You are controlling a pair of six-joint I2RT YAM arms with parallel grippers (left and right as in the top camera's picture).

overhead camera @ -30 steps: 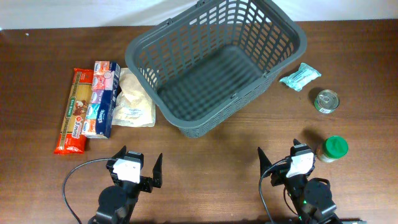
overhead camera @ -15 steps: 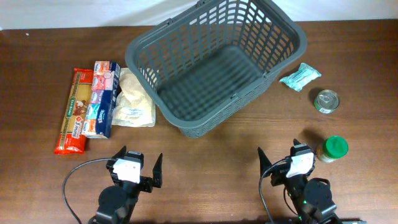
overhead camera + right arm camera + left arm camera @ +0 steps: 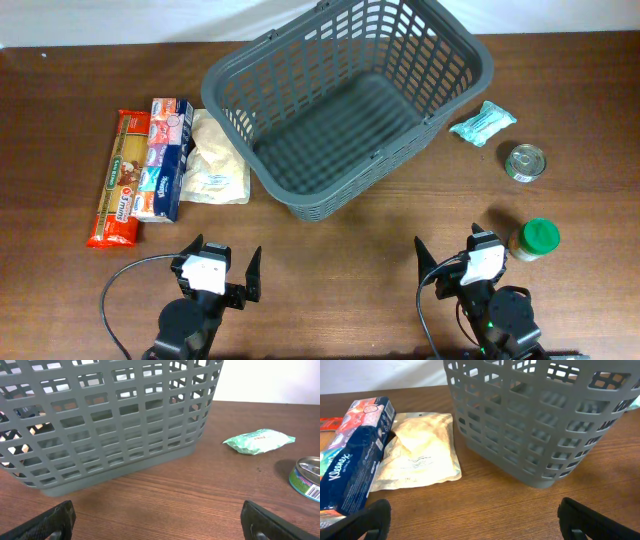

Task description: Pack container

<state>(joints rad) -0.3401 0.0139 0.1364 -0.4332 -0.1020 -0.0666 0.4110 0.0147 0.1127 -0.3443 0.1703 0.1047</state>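
Note:
The container, a large dark grey slotted basket (image 3: 350,95), stands empty at the table's back middle; it also shows in the left wrist view (image 3: 540,415) and the right wrist view (image 3: 110,425). Left of it lie a red pasta pack (image 3: 118,177), a blue Kleenex pack (image 3: 165,158) (image 3: 355,455) and a beige pouch (image 3: 217,160) (image 3: 420,452). Right of it are a green wipes packet (image 3: 483,123) (image 3: 258,441), a tin can (image 3: 525,161) (image 3: 306,477) and a green-lidded jar (image 3: 536,239). My left gripper (image 3: 220,270) (image 3: 475,522) and right gripper (image 3: 445,262) (image 3: 160,522) are open and empty near the front edge.
The brown wooden table (image 3: 340,250) runs under everything. A white wall or cloth (image 3: 150,20) lies behind the far edge. Each arm's black cable loops by its base at the front.

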